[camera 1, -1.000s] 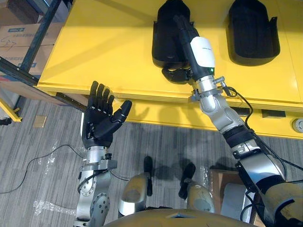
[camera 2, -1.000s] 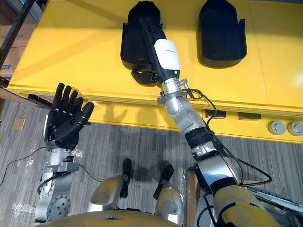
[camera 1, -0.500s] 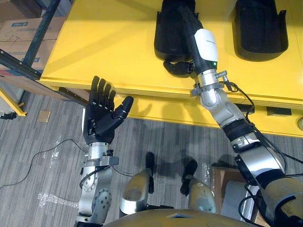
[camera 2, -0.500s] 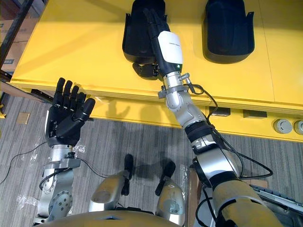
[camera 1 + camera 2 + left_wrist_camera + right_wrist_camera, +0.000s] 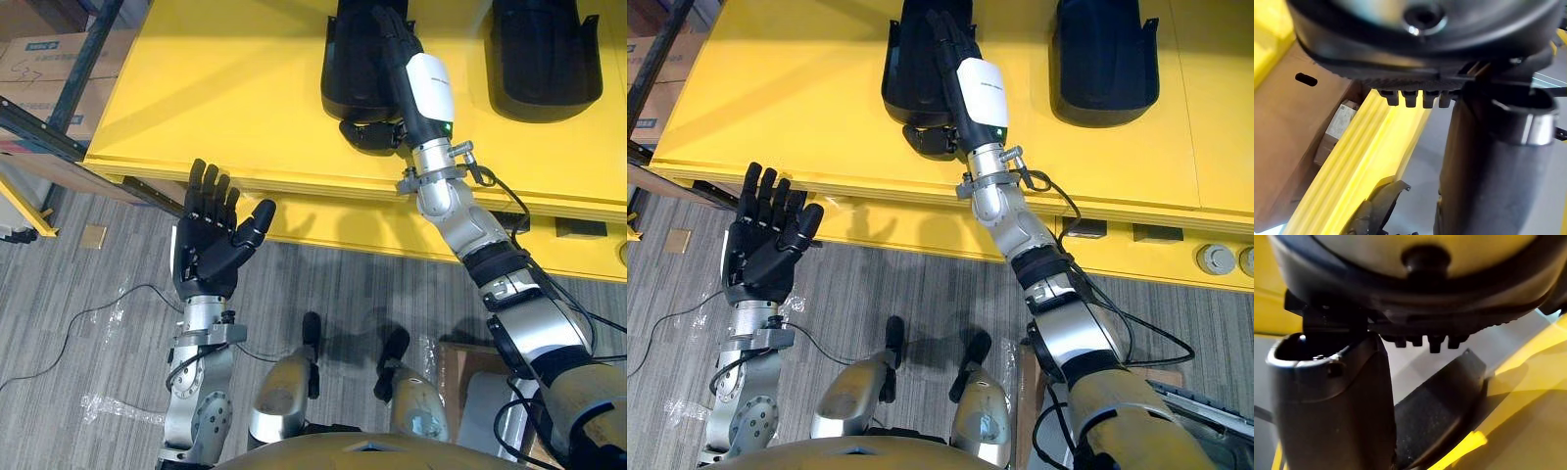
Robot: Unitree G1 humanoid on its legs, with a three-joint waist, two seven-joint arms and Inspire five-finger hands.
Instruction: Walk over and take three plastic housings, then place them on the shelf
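Two black plastic housings lie on the yellow table [image 5: 216, 88]: one near the middle [image 5: 345, 59] and one further right [image 5: 544, 54]. My right hand [image 5: 400, 51] lies stretched over the middle housing, fingers straight along its top. Its thumb [image 5: 370, 134] curls at the housing's near edge. In the right wrist view the housing's textured black rim [image 5: 1440, 406] sits just past the thumb [image 5: 1327, 406]. My left hand [image 5: 206, 250] is held up in front of the table's edge, open, palm showing, with nothing in it.
Cardboard boxes [image 5: 44, 59] and a dark metal frame bar [image 5: 39, 127] stand at the far left, beside the table. A lower yellow shelf holds dark blocks and round grey discs at the right. Grey floor lies below.
The camera has moved a little closer to the table. My right hand stays on the middle housing, reaching about as far over it as before. The left hand keeps its pose.
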